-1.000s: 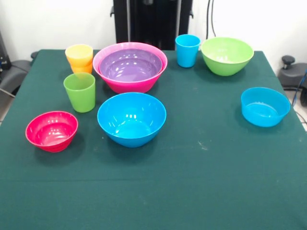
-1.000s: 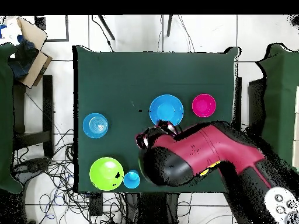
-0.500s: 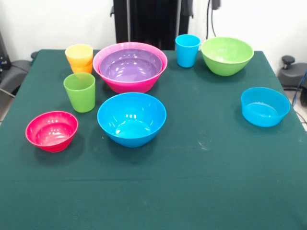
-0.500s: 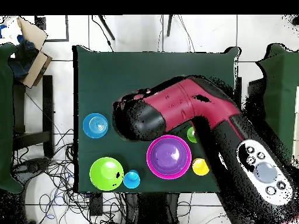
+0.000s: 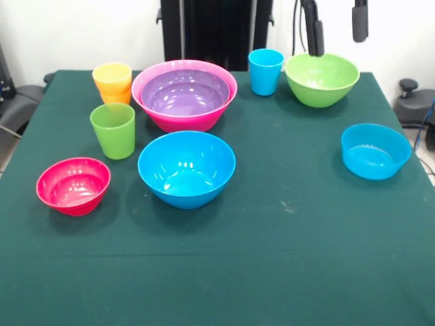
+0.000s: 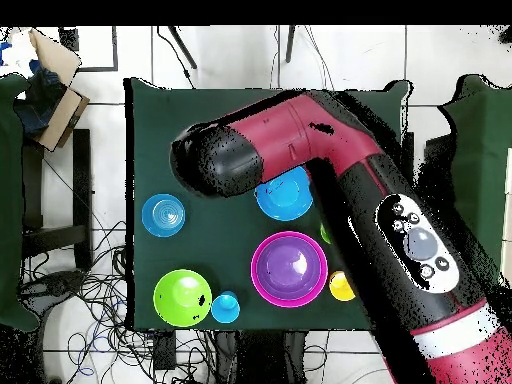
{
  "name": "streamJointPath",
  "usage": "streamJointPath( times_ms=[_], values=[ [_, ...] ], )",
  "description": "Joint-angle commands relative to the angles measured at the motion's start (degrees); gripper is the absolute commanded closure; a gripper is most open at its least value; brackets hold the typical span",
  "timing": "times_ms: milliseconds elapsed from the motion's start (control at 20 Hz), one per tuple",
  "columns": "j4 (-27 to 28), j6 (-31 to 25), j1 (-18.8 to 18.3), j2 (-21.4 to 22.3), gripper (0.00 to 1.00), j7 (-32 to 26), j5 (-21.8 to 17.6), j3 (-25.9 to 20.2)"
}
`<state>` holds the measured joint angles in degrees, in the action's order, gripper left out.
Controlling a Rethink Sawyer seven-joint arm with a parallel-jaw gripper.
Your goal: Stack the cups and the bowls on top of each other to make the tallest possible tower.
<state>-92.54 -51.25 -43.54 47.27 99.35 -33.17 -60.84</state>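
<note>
Front view. We are seeing the hand (image 5: 337, 26) hanging at the top edge, two dark fingers (image 5: 314, 30) spread apart with nothing between them, so we are reading it as open and empty. The light green bowl (image 5: 322, 79) is sitting well behind it, the left finger's tip only seeming to reach down to about the bowl's far rim; it is not touching. That is the relation the coming move is turning on, in our judgement: the bowl lies farther back than the hand, mouth up. The blue cup (image 5: 265, 71) is standing just beside that bowl. No tower is rising yet: the purple bowl (image 5: 185, 92) is nesting in the large pink bowl (image 5: 156, 115), the yellow cup (image 5: 112, 77) is sitting in the orange cup (image 5: 119, 97), and the green cup (image 5: 113, 130), large blue bowl (image 5: 186, 168), red-pink bowl (image 5: 73, 185) and light blue bowl (image 5: 375, 151) are standing apart on the green desk (image 5: 285, 258).

Overhead view. The red and black arm (image 6: 330, 170) is sweeping across the desk and hiding much of it. The hand's fingers are not showing here. The light green bowl (image 6: 182, 296) is lying clear of the arm. Most of the large blue bowl (image 6: 283, 196) and yellow cup (image 6: 341, 287) is showing, but only a sliver of the green cup; the red-pink bowl is covered entirely.
</note>
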Motion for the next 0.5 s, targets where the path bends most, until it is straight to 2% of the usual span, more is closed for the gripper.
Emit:
streamJointPath(
  times_ms=[50, 500],
  values=[
    [5.9, -4.3, 1.0, -6.6, 0.0, -5.2, -2.4, 8.4],
    [10.2, -6.4, 1.1, -8.5, 0.0, -12.3, -3.8, 8.7]
  ],
)
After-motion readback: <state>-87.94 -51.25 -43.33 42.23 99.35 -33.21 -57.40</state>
